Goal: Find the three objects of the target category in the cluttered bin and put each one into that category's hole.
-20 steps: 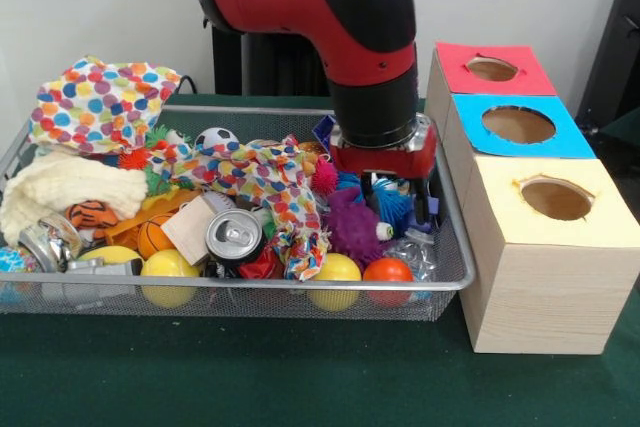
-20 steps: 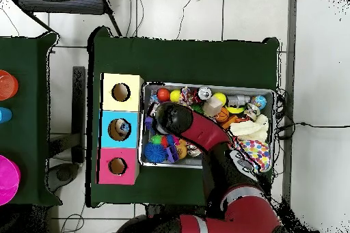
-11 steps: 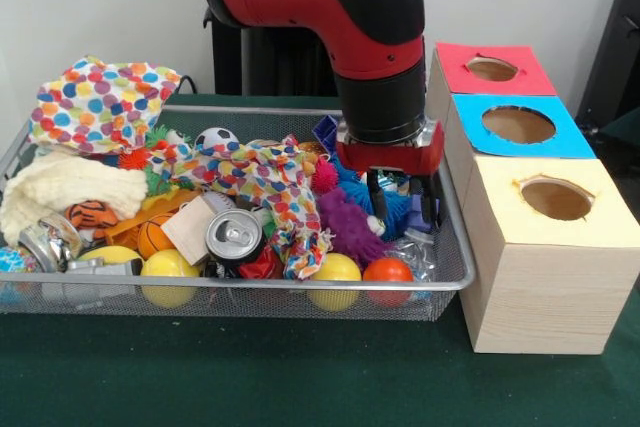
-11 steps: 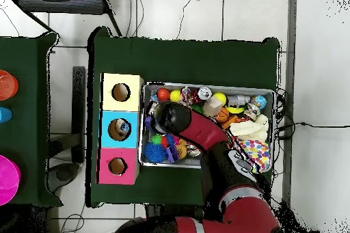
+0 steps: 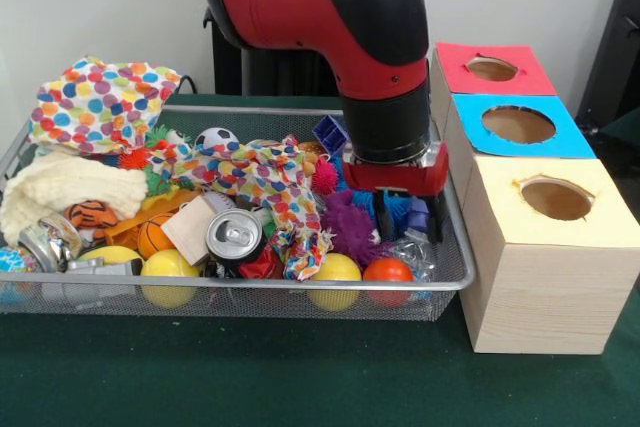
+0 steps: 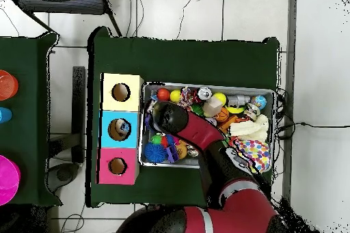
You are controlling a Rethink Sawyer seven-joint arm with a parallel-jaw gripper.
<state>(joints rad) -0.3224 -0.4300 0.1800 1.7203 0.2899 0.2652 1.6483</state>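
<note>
The gripper (image 5: 407,222) is low in the wire bin (image 5: 452,277), fingers spread wide over the blue spiky ball (image 5: 392,209) at the box end. A purple spiky toy (image 5: 350,229), soda can (image 5: 235,236) and spotted cloth (image 5: 262,175) crowd alongside. The yellow-topped box (image 5: 548,257) stands just beside the bin.

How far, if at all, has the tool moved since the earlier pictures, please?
Yes. The tool has shifted slightly toward the yellow box and the bin's front rim.

Polka-dot cloth (image 5: 103,102), purple spiky toy (image 5: 352,230), orange ball (image 5: 388,271)
</note>
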